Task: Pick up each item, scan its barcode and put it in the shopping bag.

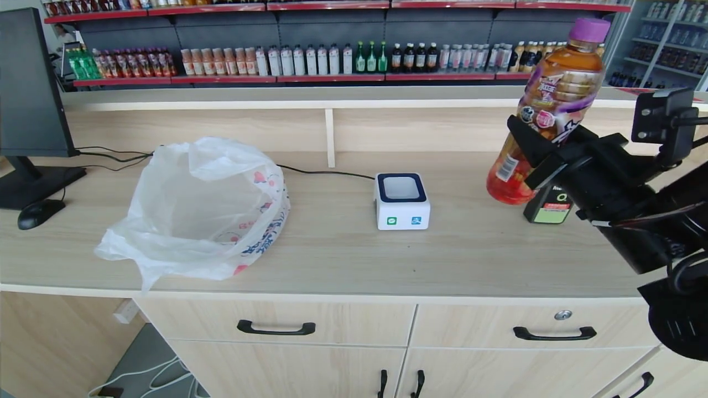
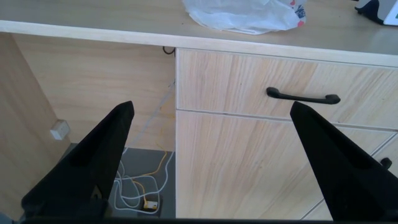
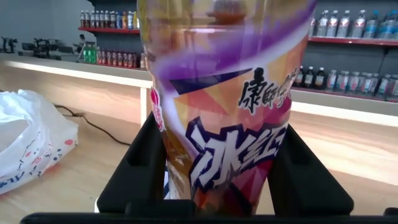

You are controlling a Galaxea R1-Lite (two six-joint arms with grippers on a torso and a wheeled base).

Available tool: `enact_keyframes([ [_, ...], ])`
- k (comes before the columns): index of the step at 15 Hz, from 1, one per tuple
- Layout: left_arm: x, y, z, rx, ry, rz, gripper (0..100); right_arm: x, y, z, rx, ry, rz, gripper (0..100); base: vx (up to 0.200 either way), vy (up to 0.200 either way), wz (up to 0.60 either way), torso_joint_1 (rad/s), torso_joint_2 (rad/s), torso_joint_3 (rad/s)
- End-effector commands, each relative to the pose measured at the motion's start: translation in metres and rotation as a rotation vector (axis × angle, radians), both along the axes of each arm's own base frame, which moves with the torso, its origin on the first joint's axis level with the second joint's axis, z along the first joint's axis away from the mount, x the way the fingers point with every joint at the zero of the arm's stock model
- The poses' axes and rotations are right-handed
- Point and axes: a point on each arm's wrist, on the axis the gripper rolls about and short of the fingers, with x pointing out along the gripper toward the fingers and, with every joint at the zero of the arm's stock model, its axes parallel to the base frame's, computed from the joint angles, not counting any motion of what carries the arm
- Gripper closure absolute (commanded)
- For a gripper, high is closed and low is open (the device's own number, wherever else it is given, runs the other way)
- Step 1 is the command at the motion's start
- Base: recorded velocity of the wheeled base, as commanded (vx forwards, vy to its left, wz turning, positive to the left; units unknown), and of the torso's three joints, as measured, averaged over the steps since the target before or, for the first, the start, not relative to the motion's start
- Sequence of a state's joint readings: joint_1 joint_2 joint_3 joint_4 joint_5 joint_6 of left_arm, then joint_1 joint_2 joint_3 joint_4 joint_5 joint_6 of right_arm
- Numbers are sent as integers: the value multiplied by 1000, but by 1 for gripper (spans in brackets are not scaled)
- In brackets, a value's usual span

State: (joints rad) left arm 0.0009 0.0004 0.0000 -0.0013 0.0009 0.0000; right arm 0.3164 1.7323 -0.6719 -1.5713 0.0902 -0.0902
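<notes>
My right gripper [image 1: 545, 157] is shut on a tall bottle of amber drink [image 1: 545, 110] with a purple cap, held tilted above the right side of the counter. In the right wrist view the bottle [image 3: 224, 112] sits between the black fingers [image 3: 146, 162]. A small dark box with a green label [image 1: 547, 207] stands on the counter just below it. The white scanner [image 1: 402, 200] with a dark-framed window sits mid-counter. The white plastic shopping bag [image 1: 204, 207] lies open on the left. My left gripper [image 2: 211, 162] hangs open about level with the counter top, in front of the drawers.
A monitor [image 1: 30, 88] and a black mouse [image 1: 38, 213] stand at the counter's far left, with cables running behind the bag. A raised wooden ledge [image 1: 332, 119] borders the back. Drawer handle [image 2: 303, 96] faces the left gripper.
</notes>
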Motion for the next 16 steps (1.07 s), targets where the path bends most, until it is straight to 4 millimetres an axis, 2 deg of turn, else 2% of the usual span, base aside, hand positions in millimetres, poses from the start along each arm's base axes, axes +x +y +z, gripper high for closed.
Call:
enact_keyframes([
  [1,0,0,0,0,1,0,0,28,10,-14,-24,24,26,100,0,0,0,0,0,0],
  [3,0,0,0,0,1,1,0,36,14,-25,-75,38,76,100,0,0,0,0,0,0],
  [7,0,0,0,-2,1,1,0,65,19,-33,-215,-43,134,100,0,0,0,0,0,0],
  [10,0,0,0,0,1,1,0,82,29,-25,-210,-111,155,100,0,0,0,0,0,0],
  [13,0,0,0,0,1,0,0,94,36,-16,-291,-228,254,100,0,0,0,0,0,0],
  [16,0,0,0,0,1,0,0,97,38,-19,-352,-266,290,100,0,0,0,0,0,0],
])
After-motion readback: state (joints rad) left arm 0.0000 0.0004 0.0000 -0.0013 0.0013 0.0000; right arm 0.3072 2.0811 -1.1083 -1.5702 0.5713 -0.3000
